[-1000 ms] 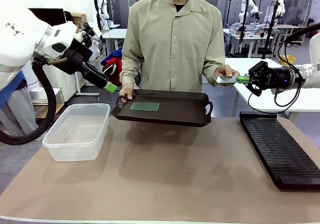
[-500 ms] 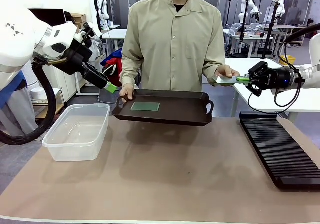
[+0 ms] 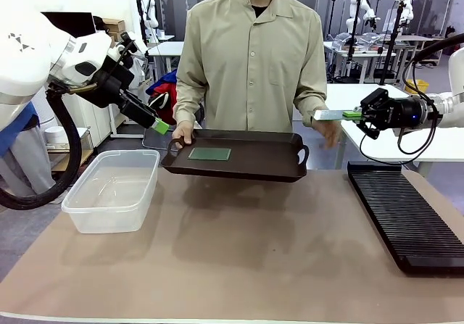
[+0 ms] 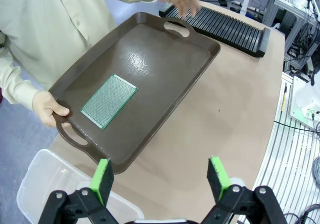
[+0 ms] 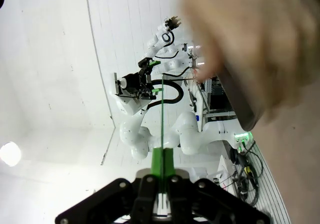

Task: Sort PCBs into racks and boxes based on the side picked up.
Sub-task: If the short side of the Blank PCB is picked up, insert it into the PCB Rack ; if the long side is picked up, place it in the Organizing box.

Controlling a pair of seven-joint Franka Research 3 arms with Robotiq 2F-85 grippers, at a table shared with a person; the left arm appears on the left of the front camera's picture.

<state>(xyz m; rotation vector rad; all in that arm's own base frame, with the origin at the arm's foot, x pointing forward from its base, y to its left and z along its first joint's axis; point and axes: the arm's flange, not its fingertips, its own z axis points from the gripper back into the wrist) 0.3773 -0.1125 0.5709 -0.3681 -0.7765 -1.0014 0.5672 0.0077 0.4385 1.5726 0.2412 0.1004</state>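
Note:
My right gripper [image 3: 353, 114] is shut on one end of a green PCB [image 3: 330, 114], which it holds flat in the air above the far right of the table. In the right wrist view that PCB [image 5: 163, 114] shows edge-on as a thin green line between the closed pads [image 5: 163, 159]. The person's hand [image 3: 330, 131] is blurred just below it, not touching. A second PCB [image 3: 209, 154] lies on the dark brown tray [image 3: 275, 166] held by the person's other hand [image 3: 181, 131]. My left gripper [image 3: 161, 127] hangs open and empty [image 4: 162, 176] beside the tray's left end.
The clear box [image 3: 112, 190] stands empty at the table's left, below my left gripper. The long black slotted rack [image 3: 406, 212] lies along the right side. Brown table surface is bare in the middle and near edge.
The person's hand has let go of the PCB in my right gripper and dropped away from it. Both arms and the tray have stayed put.

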